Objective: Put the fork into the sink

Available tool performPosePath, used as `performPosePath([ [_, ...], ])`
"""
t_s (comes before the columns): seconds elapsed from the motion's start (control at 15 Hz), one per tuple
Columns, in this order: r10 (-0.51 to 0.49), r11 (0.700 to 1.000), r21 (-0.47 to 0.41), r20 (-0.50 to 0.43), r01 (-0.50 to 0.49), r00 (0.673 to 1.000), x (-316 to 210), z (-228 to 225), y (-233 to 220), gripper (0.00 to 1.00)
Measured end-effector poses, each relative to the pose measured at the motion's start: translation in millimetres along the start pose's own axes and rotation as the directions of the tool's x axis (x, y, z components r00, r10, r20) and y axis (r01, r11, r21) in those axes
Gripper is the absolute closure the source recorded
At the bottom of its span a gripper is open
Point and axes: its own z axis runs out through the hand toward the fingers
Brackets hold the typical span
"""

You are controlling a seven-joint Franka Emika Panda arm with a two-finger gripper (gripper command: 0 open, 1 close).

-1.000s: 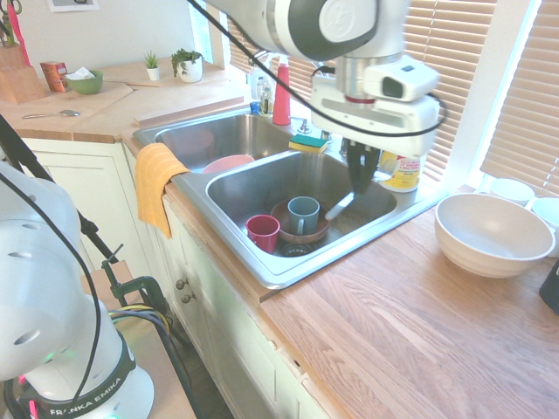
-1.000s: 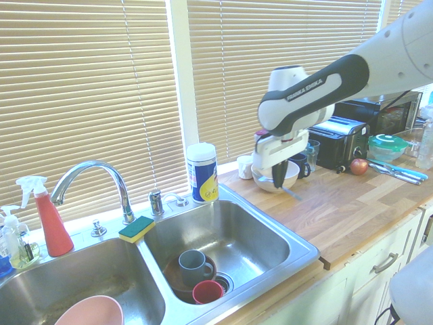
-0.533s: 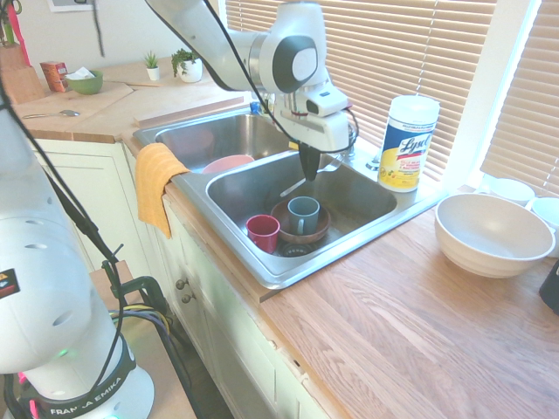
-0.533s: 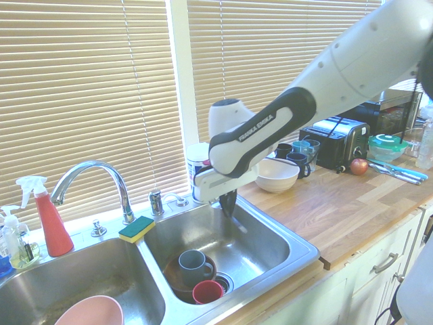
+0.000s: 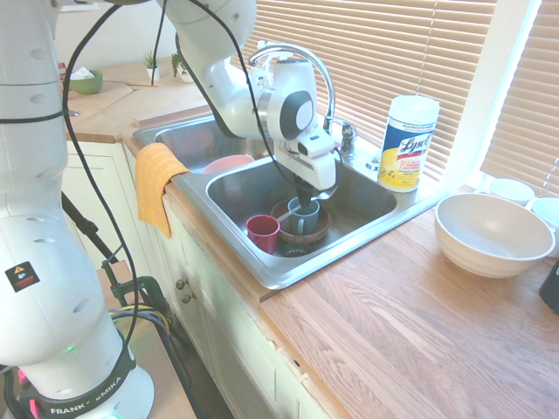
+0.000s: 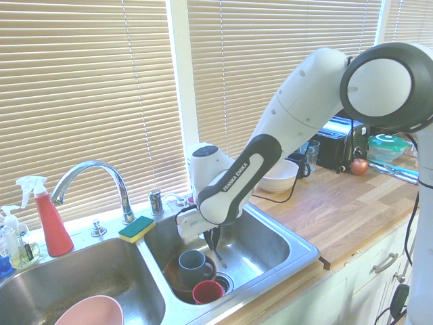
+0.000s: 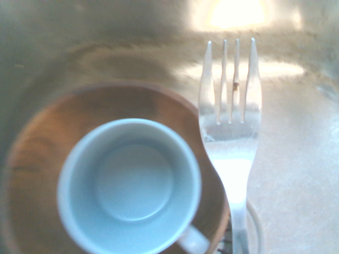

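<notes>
Beside slatted beige blinds, we see a pale wood counter [image 5: 393,323] and a stainless double-basin sink [image 5: 253,269]. We read "Lysol" on the white-and-blue canister [image 5: 408,144]. Our black-fingered gripper [image 5: 306,194] is clamped on the silver four-tined fork [image 7: 233,153], inside the right-hand basin in the first exterior view.

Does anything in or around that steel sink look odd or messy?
Mostly ordinary. The silver metal fork has a small dark speck on one tine, perhaps food residue. The stainless steel basin beneath shows brownish stains, so it looks unwashed. I see nothing broken.
</notes>
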Motion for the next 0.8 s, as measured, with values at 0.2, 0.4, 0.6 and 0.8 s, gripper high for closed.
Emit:
performPosePath([
  [0.2, -0.026, 1.0, 0.004, 0.027, 0.026, 0.999, 13, 30, 12, 1.0],
  [0.4, -0.038, 0.999, -0.007, 0.054, 0.039, 0.998, 20, 50, 20, 1.0],
  [0.6, -0.04, 0.999, -0.007, 0.095, 0.041, 0.995, 19, 63, 24, 0.0],
  [0.8, -0.02, 0.999, -0.033, 0.12, 0.024, 0.993, 20, 83, 33, 0.0],
])
